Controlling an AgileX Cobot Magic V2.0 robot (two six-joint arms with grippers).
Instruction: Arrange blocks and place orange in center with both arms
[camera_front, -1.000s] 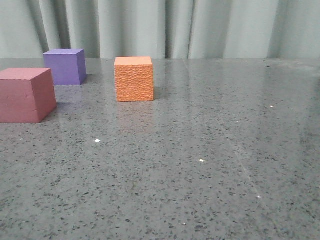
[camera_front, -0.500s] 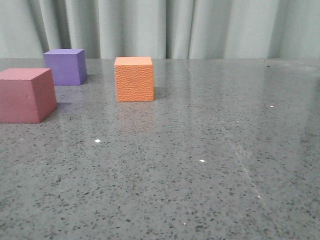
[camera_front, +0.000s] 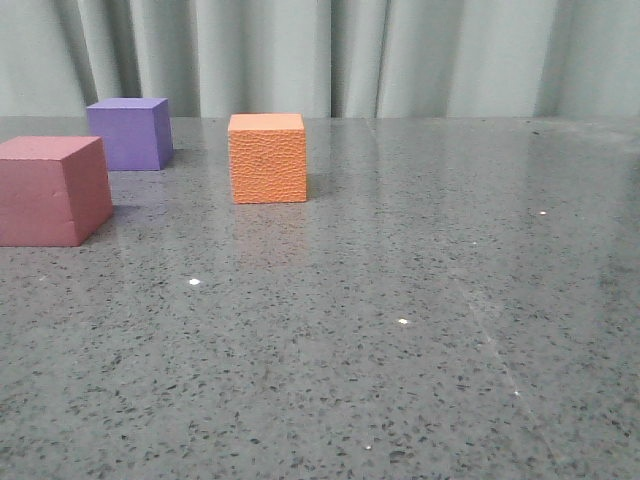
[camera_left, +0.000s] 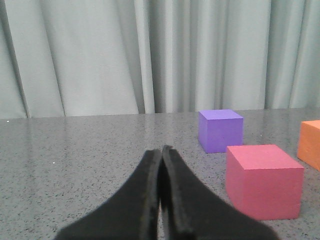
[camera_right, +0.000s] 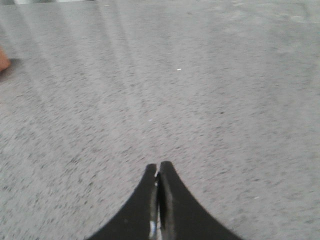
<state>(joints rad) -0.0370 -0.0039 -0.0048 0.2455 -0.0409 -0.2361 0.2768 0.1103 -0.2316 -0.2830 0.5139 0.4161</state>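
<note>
The orange pebbled cube (camera_front: 268, 158) stands on the grey table toward the back, left of the middle. The purple cube (camera_front: 130, 133) is behind and left of it. The dusty-red cube (camera_front: 52, 190) sits nearer, at the left edge. No gripper shows in the front view. In the left wrist view my left gripper (camera_left: 161, 149) is shut and empty, with the red cube (camera_left: 263, 181), the purple cube (camera_left: 220, 130) and an edge of the orange cube (camera_left: 311, 144) off to one side. In the right wrist view my right gripper (camera_right: 158, 165) is shut and empty over bare table.
The speckled grey table (camera_front: 400, 320) reaches back to a pale green curtain (camera_front: 400, 55). A sliver of orange (camera_right: 3, 60) shows at the edge of the right wrist view.
The front view has shifted very slightly. The cubes have not moved on the table.
</note>
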